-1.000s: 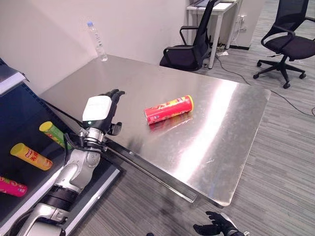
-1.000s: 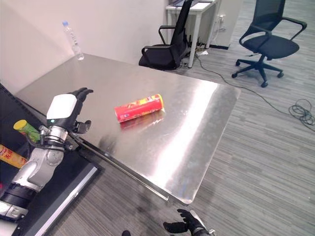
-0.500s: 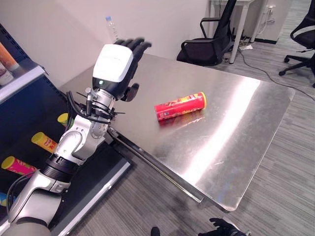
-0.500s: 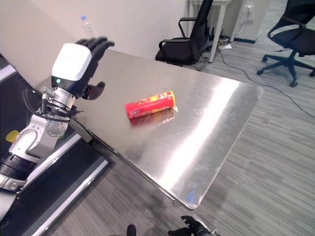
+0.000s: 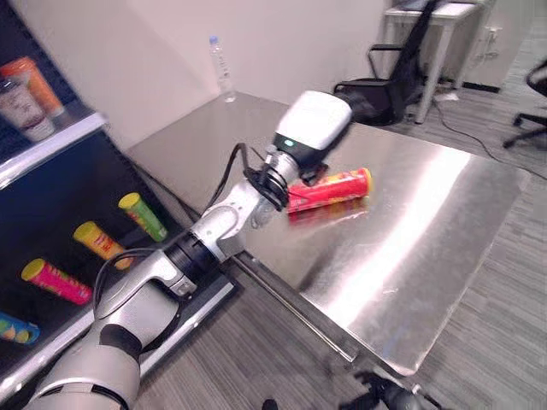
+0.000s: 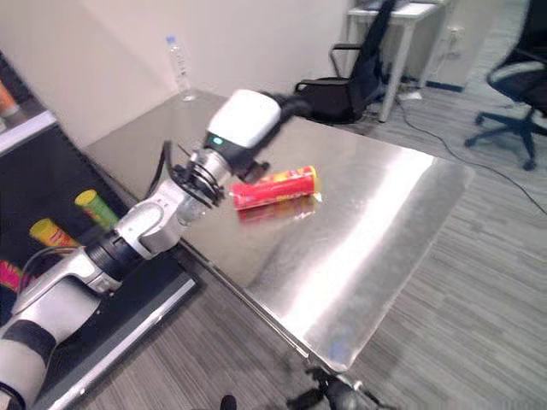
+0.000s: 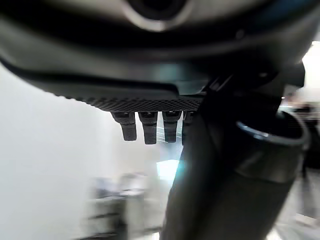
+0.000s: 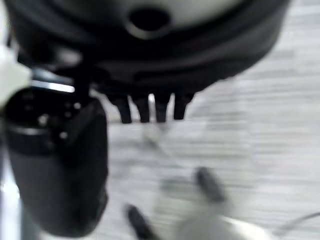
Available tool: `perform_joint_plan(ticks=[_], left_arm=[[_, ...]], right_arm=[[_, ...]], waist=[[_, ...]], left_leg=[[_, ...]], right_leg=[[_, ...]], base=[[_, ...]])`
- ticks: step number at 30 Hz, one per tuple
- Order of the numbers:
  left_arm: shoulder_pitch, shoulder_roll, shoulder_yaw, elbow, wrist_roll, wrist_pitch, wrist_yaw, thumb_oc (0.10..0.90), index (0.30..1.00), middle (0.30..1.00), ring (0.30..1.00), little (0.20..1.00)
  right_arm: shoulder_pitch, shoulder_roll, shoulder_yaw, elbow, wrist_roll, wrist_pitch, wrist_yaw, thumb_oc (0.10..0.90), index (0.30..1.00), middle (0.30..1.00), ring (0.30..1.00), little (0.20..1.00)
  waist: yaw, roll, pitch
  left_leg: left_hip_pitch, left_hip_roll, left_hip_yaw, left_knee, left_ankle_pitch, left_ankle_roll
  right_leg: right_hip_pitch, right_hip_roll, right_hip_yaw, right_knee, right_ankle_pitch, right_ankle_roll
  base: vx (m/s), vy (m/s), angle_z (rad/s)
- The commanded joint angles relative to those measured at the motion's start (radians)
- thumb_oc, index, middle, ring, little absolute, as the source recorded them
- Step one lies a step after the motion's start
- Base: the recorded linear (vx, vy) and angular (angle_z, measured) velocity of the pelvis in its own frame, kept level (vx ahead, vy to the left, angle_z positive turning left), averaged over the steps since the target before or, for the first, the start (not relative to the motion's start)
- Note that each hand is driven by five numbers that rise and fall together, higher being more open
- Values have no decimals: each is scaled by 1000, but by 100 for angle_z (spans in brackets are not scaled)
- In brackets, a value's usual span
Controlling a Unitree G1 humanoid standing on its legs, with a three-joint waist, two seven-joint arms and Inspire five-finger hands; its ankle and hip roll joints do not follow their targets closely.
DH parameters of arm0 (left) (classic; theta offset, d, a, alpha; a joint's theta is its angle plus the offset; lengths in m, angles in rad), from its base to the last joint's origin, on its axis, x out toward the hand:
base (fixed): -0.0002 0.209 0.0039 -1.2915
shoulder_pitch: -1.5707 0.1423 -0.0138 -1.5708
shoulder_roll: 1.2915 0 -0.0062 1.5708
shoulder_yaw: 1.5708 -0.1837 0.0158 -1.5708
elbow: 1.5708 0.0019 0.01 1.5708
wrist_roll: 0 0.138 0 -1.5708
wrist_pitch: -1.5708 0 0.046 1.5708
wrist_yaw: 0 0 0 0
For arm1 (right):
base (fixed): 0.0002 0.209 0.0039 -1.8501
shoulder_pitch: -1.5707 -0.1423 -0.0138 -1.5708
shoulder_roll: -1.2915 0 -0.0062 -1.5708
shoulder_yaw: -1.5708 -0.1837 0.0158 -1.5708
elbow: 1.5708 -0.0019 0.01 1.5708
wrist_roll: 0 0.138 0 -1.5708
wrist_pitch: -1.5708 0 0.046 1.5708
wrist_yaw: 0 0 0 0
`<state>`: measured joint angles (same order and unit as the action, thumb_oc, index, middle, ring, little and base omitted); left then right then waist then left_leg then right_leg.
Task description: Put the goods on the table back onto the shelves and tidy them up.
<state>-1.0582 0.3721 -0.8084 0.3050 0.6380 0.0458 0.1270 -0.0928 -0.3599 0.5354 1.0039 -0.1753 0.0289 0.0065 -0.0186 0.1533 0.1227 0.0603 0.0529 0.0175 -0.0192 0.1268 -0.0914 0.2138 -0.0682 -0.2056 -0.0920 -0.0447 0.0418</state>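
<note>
My left robot hand [image 5: 314,128] is stretched out over the tabletop [image 5: 427,213], hovering above the left end of the red can [image 5: 332,188]. From the wrist cam I can see its fingers [image 7: 150,127] hanging out straight in a row with the thumb off to the side, so it's spread open with nothing in it. It's over the can, but I can't tell from the head cams whether it actually touches it.

The red can itself is lying on its side around the middle of the steel tabletop, yellow cap pointing right, with its reflection showing on the metal just in front of it.

My right robot hand [image 8: 150,107] is down low near the floor at the near edge; its wrist cam shows the fingers straight and holding nothing.

Further out, a clear water bottle [image 5: 222,68] stands upright at the far left corner of the tabletop by the wall. On the left is the shelf [image 5: 51,145], with a green can [image 5: 143,216], a yellow can [image 5: 99,241] and a pink can [image 5: 55,282] standing on a lower level. Office chairs [image 6: 350,81] sit beyond the far side.
</note>
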Motion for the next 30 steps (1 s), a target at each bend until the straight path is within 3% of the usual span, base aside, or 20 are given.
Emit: perform_joint_plan(ticks=[1, 5, 11, 30], left_arm=[[-175, -7, 130, 52, 24, 14, 36, 800, 900, 900, 900, 900], [-173, -96, 98, 114, 20, 15, 10, 800, 900, 900, 900, 900], [-159, -143, 81, 159, 22, 15, 8, 800, 900, 900, 900, 900], [-107, -128, 74, 387, 23, 78, 38, 800, 900, 900, 900, 900]], right_arm=[[39, -20, 13, -32, -4, -14, 2, 800, 900, 900, 900, 900], [32, -25, 33, -34, -15, -12, -1, 800, 900, 900, 900, 900], [21, -47, 32, -71, -23, -14, -9, 800, 900, 900, 900, 900], [60, -74, 17, -139, -42, -6, -2, 800, 900, 900, 900, 900]], waist=[[31, -26, -8], [26, -15, 3], [13, -3, 12], [6, -7, 29]], left_leg=[[-63, -35, 12, 95, -70, 20], [-64, -30, 6, 119, -64, 12], [-46, -24, 10, 113, -62, 11], [-21, 6, 47, 108, -69, 8]], right_leg=[[0, 3, 56, 24, -26, 29], [29, 6, 48, 24, -31, 20], [32, 4, 49, 32, -33, 19], [31, 10, 49, 46, -42, 18]], base=[[-30, -23, -13], [-15, -25, -10], [-7, -1, 5], [4, -14, -4]])
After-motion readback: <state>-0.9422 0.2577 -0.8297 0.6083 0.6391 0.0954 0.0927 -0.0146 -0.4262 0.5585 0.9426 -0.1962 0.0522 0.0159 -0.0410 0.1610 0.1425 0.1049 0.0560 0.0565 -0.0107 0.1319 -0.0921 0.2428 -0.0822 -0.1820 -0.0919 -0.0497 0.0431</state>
